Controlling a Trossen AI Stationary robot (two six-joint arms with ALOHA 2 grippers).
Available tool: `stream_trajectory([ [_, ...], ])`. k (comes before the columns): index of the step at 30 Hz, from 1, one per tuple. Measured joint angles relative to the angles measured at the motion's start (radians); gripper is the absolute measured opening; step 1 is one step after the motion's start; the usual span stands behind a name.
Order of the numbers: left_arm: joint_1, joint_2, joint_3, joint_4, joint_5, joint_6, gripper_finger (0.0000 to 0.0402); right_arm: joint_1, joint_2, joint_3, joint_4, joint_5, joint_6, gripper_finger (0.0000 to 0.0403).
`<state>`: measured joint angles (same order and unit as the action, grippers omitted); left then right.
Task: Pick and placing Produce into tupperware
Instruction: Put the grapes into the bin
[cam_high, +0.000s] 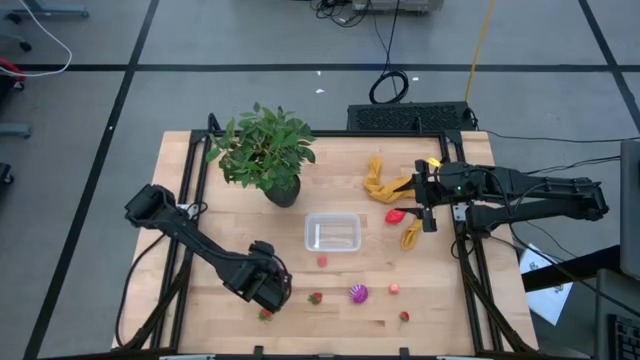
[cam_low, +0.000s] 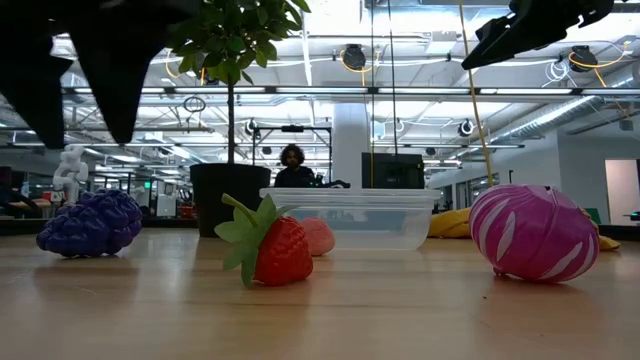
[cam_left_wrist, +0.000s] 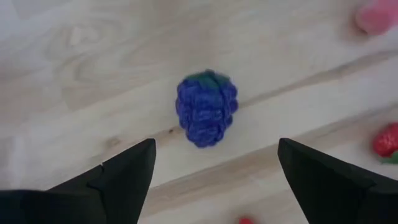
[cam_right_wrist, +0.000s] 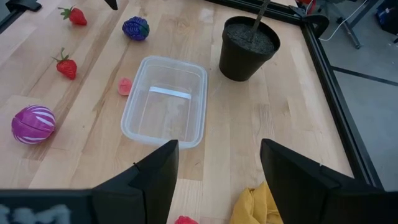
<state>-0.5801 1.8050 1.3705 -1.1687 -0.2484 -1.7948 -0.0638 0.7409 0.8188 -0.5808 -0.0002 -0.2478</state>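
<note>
The small clear plastic rectangular tupperware (cam_high: 333, 232) sits empty near the middle of the wooden table (cam_high: 200, 180), so by the look of it the task has barely begun: every piece of toy produce lies outside it. A pale pink fruit (cam_right_wrist: 125, 86) rests just beside one long wall, a red strawberry with a green leafy cap (cam_right_wrist: 66, 65) and a round magenta fruit with white stripes (cam_right_wrist: 33, 123) lie farther out, and another red strawberry (cam_right_wrist: 75, 15) lies well apart near the front edge.

The left gripper (cam_left_wrist: 214, 168) is the one at work, poised at the table's front left over a bumpy blue-purple berry with a green top (cam_left_wrist: 206, 107). Its jaws are spread wide and hold nothing; the berry lies on the wood between the two dark fingers (cam_left_wrist: 127, 171), touching neither (centred well enough, I judge, for a straight descent and close).

The right gripper (cam_right_wrist: 217, 168) waits above the table's right side, beside the mustard-yellow cloth (cam_high: 382, 182), jaws parted and empty, facing the container.
</note>
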Motion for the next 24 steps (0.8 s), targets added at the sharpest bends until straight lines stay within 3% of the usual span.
stream_trajectory([
  [12,-0.019,0.0,0.0,0.09,-0.086,0.133,0.0342,0.0,0.0,0.0,0.0,0.0,0.0,0.022],
  [17,-0.026,0.001,-0.005,0.056,-0.091,0.057,0.0338,0.0,0.0,0.0,0.0,0.0,0.001,0.022],
  [24,-0.017,0.008,-0.079,0.07,-0.009,-0.017,0.034,0.0,0.0,0.0,0.0,0.0,0.027,0.022],
])
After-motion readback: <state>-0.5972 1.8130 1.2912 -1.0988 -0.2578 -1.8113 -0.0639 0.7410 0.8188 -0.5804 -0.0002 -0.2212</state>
